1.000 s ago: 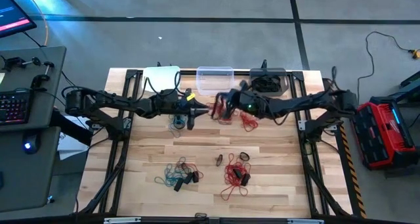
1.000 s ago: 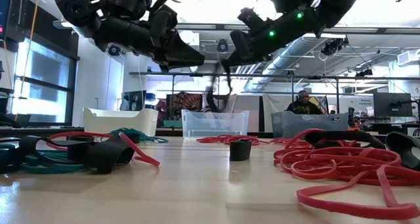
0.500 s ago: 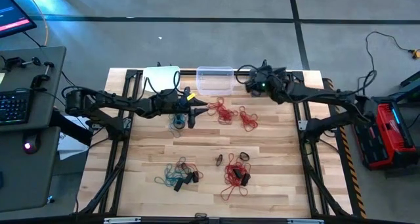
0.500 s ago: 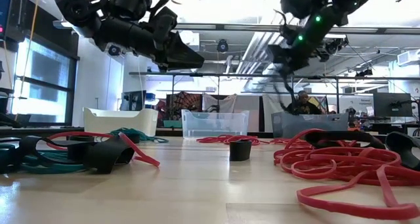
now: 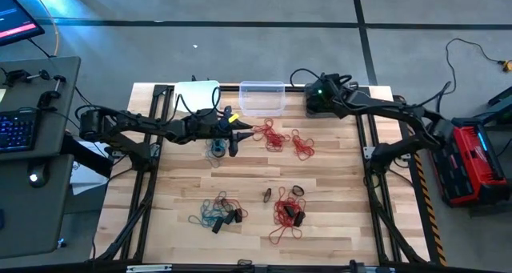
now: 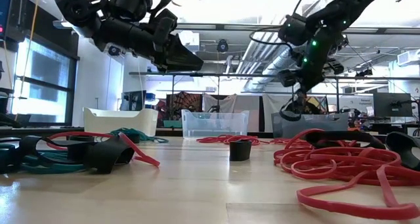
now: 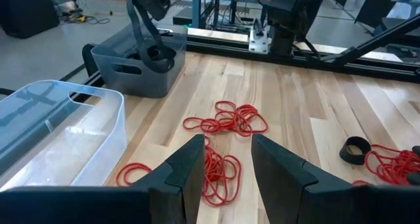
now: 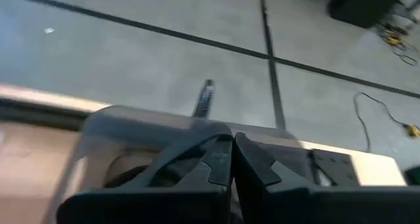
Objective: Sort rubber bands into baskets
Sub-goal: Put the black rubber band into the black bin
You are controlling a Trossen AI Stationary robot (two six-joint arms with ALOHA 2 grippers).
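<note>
Right gripper (image 5: 314, 98) sits over the dark grey basket (image 7: 134, 71) at the table's far right, fingers pressed together with a dark band (image 6: 292, 108) dangling from the tips above the tub. Left gripper (image 7: 226, 163) hovers mid-table above the red bands, jaws parted, nothing between them.

Baskets run along the far edge: white basket (image 5: 198, 91), clear basket (image 5: 262, 96), then dark grey. Red rubber bands (image 5: 274, 134) lie in two loose clumps just in front of the clear and grey tubs. A teal bunch (image 5: 216, 150) sits under the left arm. Nearer the front edge: a teal-and-black tangle (image 5: 217, 212) on the left, a red-and-black pile (image 5: 286, 212) on the right, and a stray dark band (image 5: 266, 195) between them.

Left of the table: a desk with a keyboard (image 5: 16, 130).
</note>
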